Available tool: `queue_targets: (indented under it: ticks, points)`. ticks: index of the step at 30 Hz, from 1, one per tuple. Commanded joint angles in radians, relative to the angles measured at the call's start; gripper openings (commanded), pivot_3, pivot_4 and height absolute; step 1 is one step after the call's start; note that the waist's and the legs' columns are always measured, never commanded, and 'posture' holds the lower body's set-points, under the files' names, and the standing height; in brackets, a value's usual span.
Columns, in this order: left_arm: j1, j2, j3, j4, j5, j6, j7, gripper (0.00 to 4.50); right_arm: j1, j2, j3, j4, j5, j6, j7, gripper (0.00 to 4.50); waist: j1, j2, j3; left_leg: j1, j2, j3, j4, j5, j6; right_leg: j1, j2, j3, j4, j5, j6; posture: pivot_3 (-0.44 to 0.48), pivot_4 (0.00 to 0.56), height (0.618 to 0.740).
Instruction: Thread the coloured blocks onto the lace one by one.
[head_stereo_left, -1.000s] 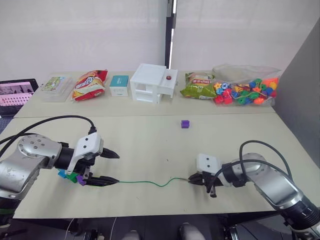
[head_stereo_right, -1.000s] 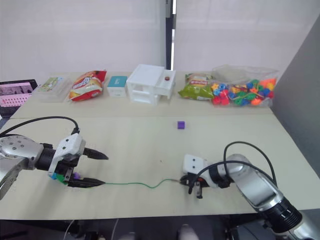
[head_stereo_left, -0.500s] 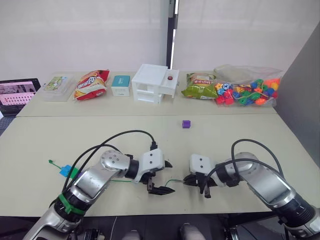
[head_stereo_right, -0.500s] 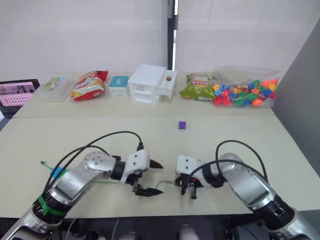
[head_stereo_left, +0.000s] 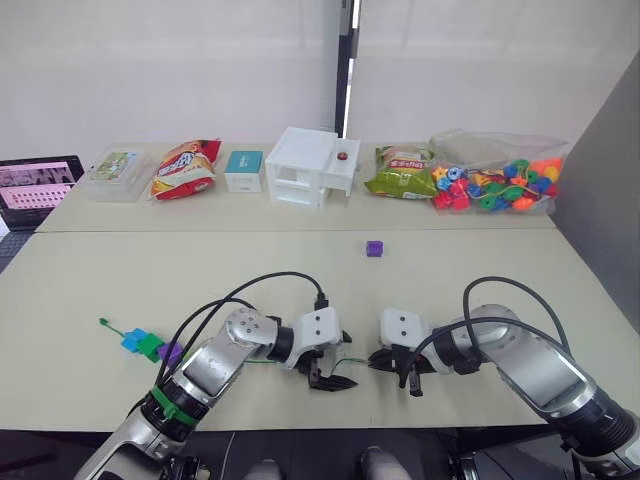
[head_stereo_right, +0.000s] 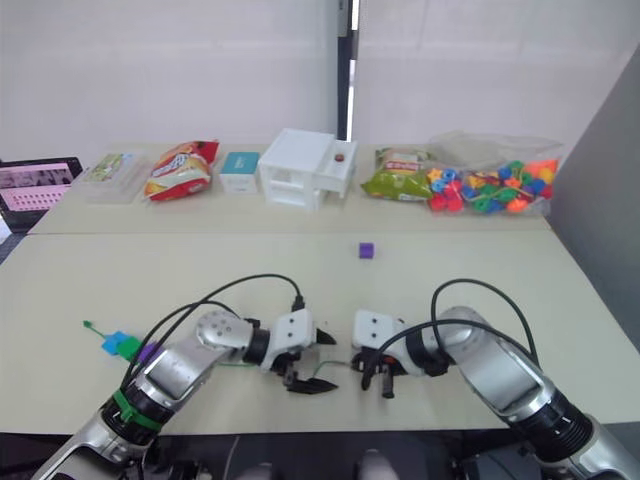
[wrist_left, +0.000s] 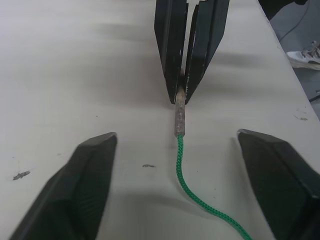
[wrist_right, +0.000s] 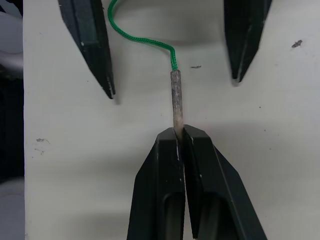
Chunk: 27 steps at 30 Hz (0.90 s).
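The lace (wrist_left: 180, 161) is a thin green cord lying along the front of the table, and its stiff grey tip (wrist_right: 176, 97) is pinched in my right gripper (head_stereo_left: 378, 360), which is shut on it. My left gripper (head_stereo_left: 340, 362) is open, one finger on each side of the tip, touching nothing. Near the lace's knotted end, a blue block (head_stereo_left: 131, 341), a green block (head_stereo_left: 150, 346) and a purple block (head_stereo_left: 170, 352) sit in a row along the cord. Another purple block (head_stereo_left: 374, 248) lies alone further back.
Along the back stand a clear box (head_stereo_left: 113, 172), a snack bag (head_stereo_left: 181, 168), a teal box (head_stereo_left: 241, 169), a small white drawer cabinet (head_stereo_left: 312, 165), a green snack bag (head_stereo_left: 399, 172) and a clear bag of beads (head_stereo_left: 497, 182). A screen (head_stereo_left: 38, 189) sits far left. Both grippers are near the table's front edge.
My left gripper has swung from the blocks at the far left to the lace tip in the middle, still open. The blocks stay at the left. The right gripper keeps hold of the tip.
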Motion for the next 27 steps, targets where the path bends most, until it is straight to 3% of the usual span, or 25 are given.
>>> queue_targets:
  ticks: [1, 9, 23, 27]
  points:
    - [-0.018, -0.016, 0.015, -0.011, -0.007, -0.01, -0.008, 2.63, -0.007, 0.0, -0.021, -0.034, 0.007, 0.0, -0.007, 0.0, 0.0, 0.0, 0.0, 0.0, 0.0, 0.0, 0.0, 0.0, 0.0, 0.0, 0.0, 0.0, 0.0, 0.0, 0.0, 0.0, 0.15, 0.74]
    - [-0.02, -0.029, 0.033, -0.025, -0.018, 0.007, -0.008, 0.03, -0.004, -0.003, -0.018, -0.03, 0.007, -0.003, -0.008, 0.0, 0.0, 0.0, 0.0, 0.0, 0.0, 0.0, 0.0, 0.0, 0.0, 0.0, 0.0, 0.0, 0.0, 0.0, 0.0, 0.0, 0.15, 0.74]
    - [-0.019, -0.041, 0.058, -0.036, -0.032, 0.034, -0.014, 0.03, 0.009, -0.003, -0.021, -0.031, 0.001, -0.019, -0.016, 0.0, 0.0, 0.0, 0.0, 0.0, 0.0, 0.0, 0.0, 0.0, 0.0, 0.0, 0.0, 0.0, 0.0, 0.0, 0.0, 0.0, 0.15, 0.74]
    - [-0.02, -0.029, 0.069, -0.034, -0.031, 0.038, -0.022, 0.0, 0.014, 0.007, -0.047, -0.034, 0.022, -0.014, -0.031, 1.3, 0.0, 0.0, 0.0, 0.0, 0.0, 0.0, 0.0, 0.0, 0.0, 0.0, 0.0, 0.0, 0.001, 0.0, 0.0, 0.0, 0.15, 0.74]
